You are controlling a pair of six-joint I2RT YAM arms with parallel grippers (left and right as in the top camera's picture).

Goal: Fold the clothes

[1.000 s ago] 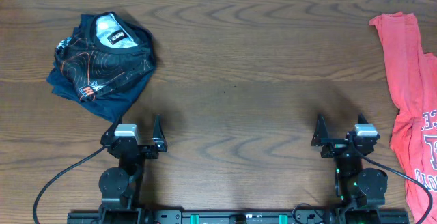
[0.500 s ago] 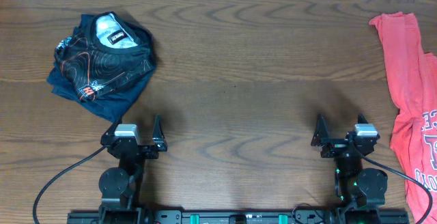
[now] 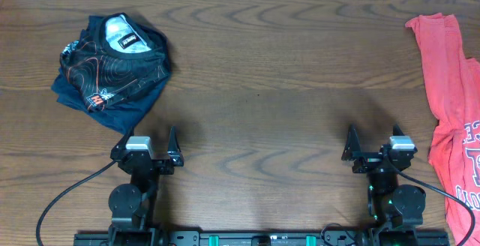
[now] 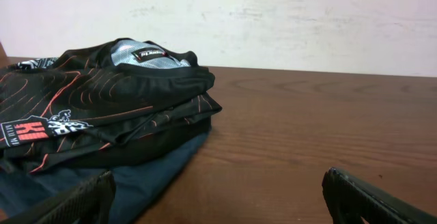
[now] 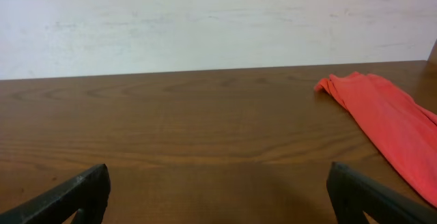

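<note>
No change: jaws agape, empty; jersey (image 3: 112,70), perhaps folded, well beyond left pair.

From my left wrist I read only red "KI" on the crumpled black orange-lined jersey (image 4: 102,108); its collar label (image 4: 151,50) was unreadable.
</note>
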